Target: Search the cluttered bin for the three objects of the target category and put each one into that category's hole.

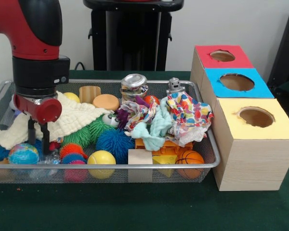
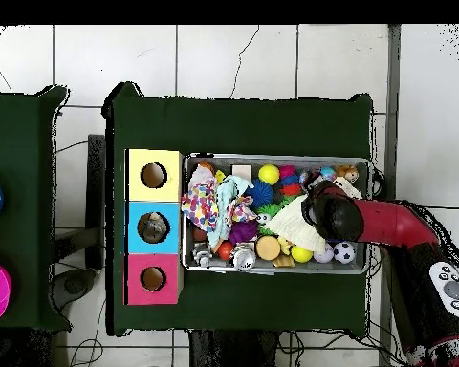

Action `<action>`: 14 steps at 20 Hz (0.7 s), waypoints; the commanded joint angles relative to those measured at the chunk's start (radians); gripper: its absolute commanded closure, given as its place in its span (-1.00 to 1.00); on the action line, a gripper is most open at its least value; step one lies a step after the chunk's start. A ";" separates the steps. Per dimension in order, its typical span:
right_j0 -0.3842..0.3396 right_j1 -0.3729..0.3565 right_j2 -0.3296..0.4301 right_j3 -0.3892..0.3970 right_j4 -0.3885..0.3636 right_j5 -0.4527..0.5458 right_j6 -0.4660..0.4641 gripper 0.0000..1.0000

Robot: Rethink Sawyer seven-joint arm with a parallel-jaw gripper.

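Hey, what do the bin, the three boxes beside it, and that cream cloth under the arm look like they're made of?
The bin looks like silver wire mesh with a metal rim; its contents show through the walls. The three boxes look like pale wood or wood-look board, going by the grain lines, with matte red, blue and yellow tops. The cream cloth looks like soft waffle-textured fabric, limp and draped over the toys.

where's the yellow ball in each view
Front view: the yellow ball lies at the bin's near rim, left of centre, in front of the blue spiky ball.
Overhead view: it sits by the bin's top wall, near the middle, above the blue spiky ball.
Shared landmark: the yellow-topped box at the bin's end.
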 commanded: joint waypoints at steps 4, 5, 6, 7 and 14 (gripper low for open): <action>-0.021 0.038 -0.039 0.101 -0.048 -0.011 -0.054 -1.00; -0.031 0.046 -0.028 0.097 -0.046 -0.011 -0.065 -1.00; -0.030 0.050 -0.031 0.099 -0.046 -0.014 -0.061 -1.00; -0.032 0.054 -0.028 0.093 -0.044 -0.006 -0.069 -1.00; -0.057 0.094 0.000 0.101 -0.052 -0.053 -0.076 -1.00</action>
